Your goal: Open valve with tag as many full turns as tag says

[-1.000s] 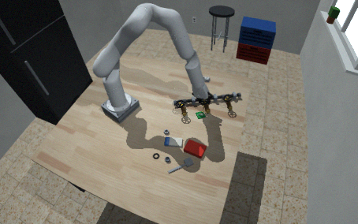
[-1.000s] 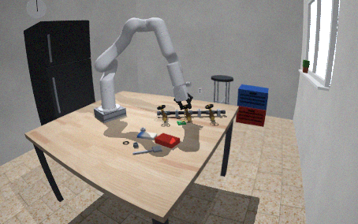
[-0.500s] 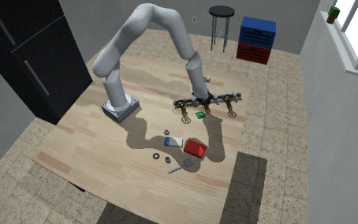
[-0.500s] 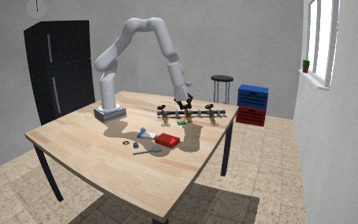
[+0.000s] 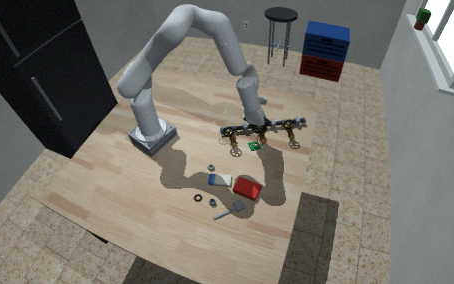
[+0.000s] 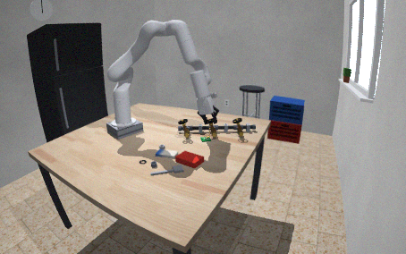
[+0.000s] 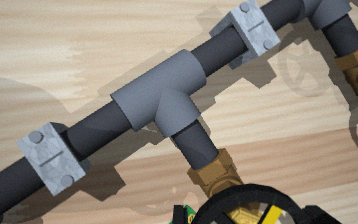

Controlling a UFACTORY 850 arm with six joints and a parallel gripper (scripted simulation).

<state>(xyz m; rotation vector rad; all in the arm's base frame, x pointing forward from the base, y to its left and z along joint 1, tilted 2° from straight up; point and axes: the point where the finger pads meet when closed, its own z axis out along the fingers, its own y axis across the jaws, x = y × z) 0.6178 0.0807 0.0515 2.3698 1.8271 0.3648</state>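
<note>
A dark pipe (image 5: 262,126) with three brass valves lies on the table, far right of the middle. A green tag (image 5: 254,145) lies by the middle valve (image 5: 260,135). My gripper (image 5: 259,129) stands over this middle valve and is shut on its handwheel. In the wrist view the black handwheel (image 7: 250,207) with a yellow mark sits at the bottom edge, below the brass body (image 7: 215,172) and the grey tee (image 7: 162,92). A corner of the tag shows in the wrist view (image 7: 185,216). The left valve (image 5: 234,145) and right valve (image 5: 292,140) stand apart from my fingers. The tag's writing is too small to read.
A red box (image 5: 247,188), a blue and white block (image 5: 220,179), a grey scraper (image 5: 230,210), a black washer (image 5: 198,198) and two nuts lie nearer the front. A black fridge (image 5: 30,65), a stool (image 5: 280,30) and stacked crates (image 5: 326,50) stand around the table.
</note>
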